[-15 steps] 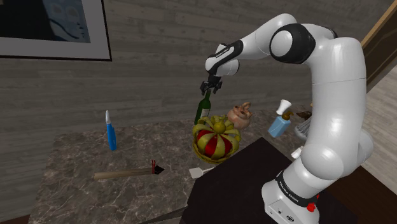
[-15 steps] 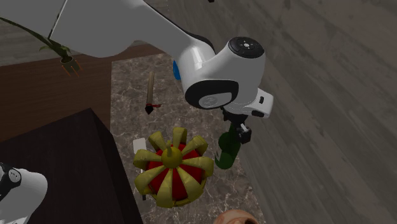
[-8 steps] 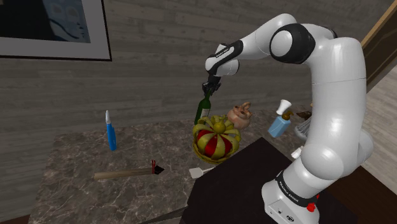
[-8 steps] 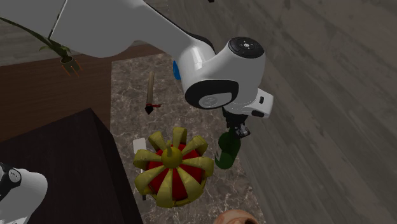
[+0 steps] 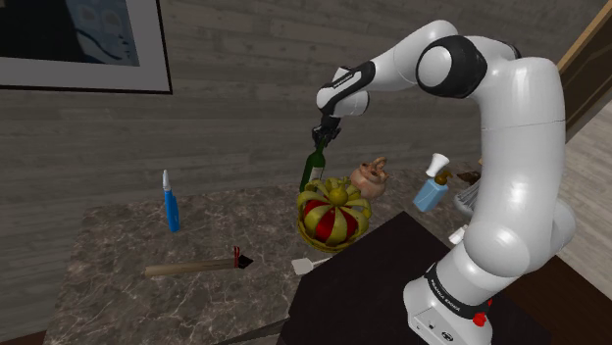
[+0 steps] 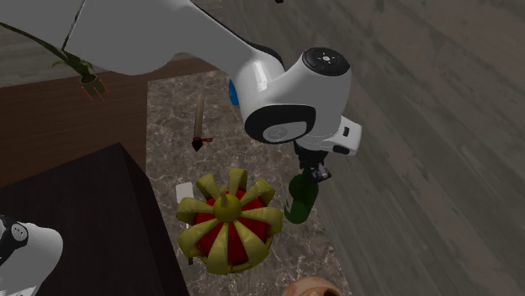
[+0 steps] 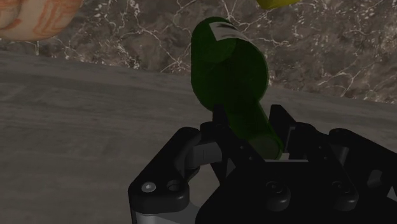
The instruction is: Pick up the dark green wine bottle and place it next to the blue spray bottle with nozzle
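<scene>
Jaws appear clenched on neck of green wine bottle [image 5: 310, 172], upright on worktop [image 5: 118, 257] just wall-side of red-and-yellow ornament [image 5: 333, 218]; lift straight up, clear its ribs, before carrying sideways.

Soft, even light across the shoulder view, coming mostly from above: the white arm [image 5: 510, 147] reads bright on its upper curves and greys gently underneath. A small sheen sits on the dark joint [image 5: 446, 67]. The table [image 5: 118, 284] is duller, darkening toward that view's lower left, and the stand [image 5: 363, 284] is near black. Second exterior view, same mild light: arm pale, shading smooth, the wall [image 6: 421, 126] a flat mid grey. Wrist view is the dim one: bottle [image 7: 229, 76] a deep green with a faint lighter band along its side, pincer [image 7: 247, 124] black with only faint grey edges. Outlines crisp everywhere, straight lines straight to the borders.
</scene>
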You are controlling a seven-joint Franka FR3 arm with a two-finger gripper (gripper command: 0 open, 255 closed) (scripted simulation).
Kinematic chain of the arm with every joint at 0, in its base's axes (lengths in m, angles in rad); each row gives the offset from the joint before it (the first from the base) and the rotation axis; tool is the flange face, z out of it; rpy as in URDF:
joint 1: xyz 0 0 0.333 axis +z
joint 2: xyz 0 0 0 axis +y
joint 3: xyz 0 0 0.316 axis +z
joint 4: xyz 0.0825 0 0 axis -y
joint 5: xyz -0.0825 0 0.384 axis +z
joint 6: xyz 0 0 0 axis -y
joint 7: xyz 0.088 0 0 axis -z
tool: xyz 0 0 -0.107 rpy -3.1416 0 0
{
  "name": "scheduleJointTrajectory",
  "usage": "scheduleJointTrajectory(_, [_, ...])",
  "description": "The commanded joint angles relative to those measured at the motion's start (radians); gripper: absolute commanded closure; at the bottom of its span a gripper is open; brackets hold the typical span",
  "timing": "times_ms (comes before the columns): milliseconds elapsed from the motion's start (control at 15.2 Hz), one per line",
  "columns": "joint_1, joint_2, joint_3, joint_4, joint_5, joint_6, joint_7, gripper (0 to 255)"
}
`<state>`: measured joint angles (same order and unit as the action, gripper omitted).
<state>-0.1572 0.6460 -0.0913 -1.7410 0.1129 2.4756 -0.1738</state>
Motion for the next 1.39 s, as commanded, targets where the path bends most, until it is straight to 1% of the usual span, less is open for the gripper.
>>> scheduleJointTrajectory(0, [0.001,-0.014,-0.002,0.000,-0.002,-0.013,0.002,255])
scheduleJointTrajectory(660, [0.008,-0.101,-0.011,0.006,-0.015,-0.107,0.011,255])
scheduleJointTrajectory(1320, [0.012,-0.174,-0.019,0.035,-0.027,-0.209,0.021,255])
